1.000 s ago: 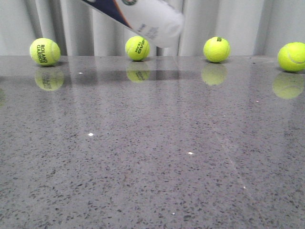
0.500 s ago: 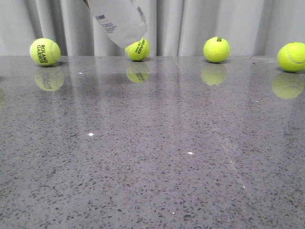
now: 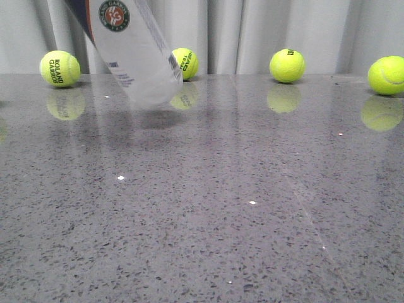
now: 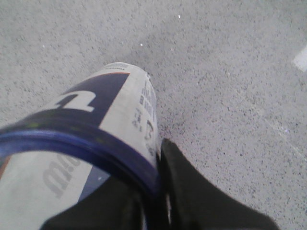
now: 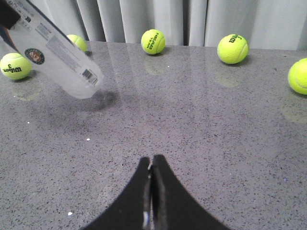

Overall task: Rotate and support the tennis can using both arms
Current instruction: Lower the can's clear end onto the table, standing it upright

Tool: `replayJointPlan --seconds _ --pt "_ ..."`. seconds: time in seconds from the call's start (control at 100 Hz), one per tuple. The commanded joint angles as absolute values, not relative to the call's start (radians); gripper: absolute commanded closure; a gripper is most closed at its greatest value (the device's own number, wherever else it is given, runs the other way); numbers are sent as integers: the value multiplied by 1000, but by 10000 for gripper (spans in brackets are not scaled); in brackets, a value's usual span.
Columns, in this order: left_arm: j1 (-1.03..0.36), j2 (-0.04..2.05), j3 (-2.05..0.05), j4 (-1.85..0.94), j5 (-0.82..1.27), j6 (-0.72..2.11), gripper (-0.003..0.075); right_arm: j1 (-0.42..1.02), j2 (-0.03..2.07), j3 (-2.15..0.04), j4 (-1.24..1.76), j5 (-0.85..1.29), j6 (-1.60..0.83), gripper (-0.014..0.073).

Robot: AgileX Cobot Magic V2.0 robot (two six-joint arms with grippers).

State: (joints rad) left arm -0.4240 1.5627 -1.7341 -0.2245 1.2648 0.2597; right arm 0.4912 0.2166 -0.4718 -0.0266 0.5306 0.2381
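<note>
The can (image 3: 132,53) is held tilted above the grey desk (image 3: 208,208), toward the far left, its lower end pointing down and to the robot's right, close over the surface; whether that end touches the desk cannot be told. In the front view its upper part runs out of the picture, and neither claw is seen there. A round emblem and small print are shown on the white label, and the can is seen in front of the second ball (image 3: 184,63) of a row of four along the far edge: one at the far left (image 3: 60,68), one right of centre (image 3: 287,65), one at the right border (image 3: 387,75).

The grasp is shown only in the left wrist view: the can's blue rim (image 4: 91,146) and navy-and-white label (image 4: 103,103) fill the near field, and a black finger of the left claw (image 4: 189,191) is pressed against the can's side, so the claw is closed on its wall near its upper end. The opposite finger is hidden.

Only in the right wrist view is the right claw (image 5: 151,191) seen: its fingers are closed together, with nothing between them, well above bare desk and well apart from the can (image 5: 57,52). A barcode on the can is also revealed there.
</note>
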Motion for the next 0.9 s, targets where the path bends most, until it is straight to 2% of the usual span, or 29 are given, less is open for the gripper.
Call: replayJointPlan --seconds 0.0,0.3,0.42,0.59,0.66,0.89 --pt "-433 1519 -1734 -246 1282 249 740 484 226 -496 -42 455 233 663" --pt "-433 1522 -1724 -248 1282 278 724 484 226 -496 -42 455 233 663" --pt "-433 1523 -1724 -253 1282 282 634 484 226 -496 -42 455 233 663" --pt "-433 1523 -1724 -283 1282 282 408 484 226 -496 -42 455 233 663" --pt "-433 1523 -1724 -283 1282 282 349 484 226 -496 -42 455 233 663" --pt "-433 1531 -1804 -295 1278 282 341 484 226 -496 -42 455 233 663"
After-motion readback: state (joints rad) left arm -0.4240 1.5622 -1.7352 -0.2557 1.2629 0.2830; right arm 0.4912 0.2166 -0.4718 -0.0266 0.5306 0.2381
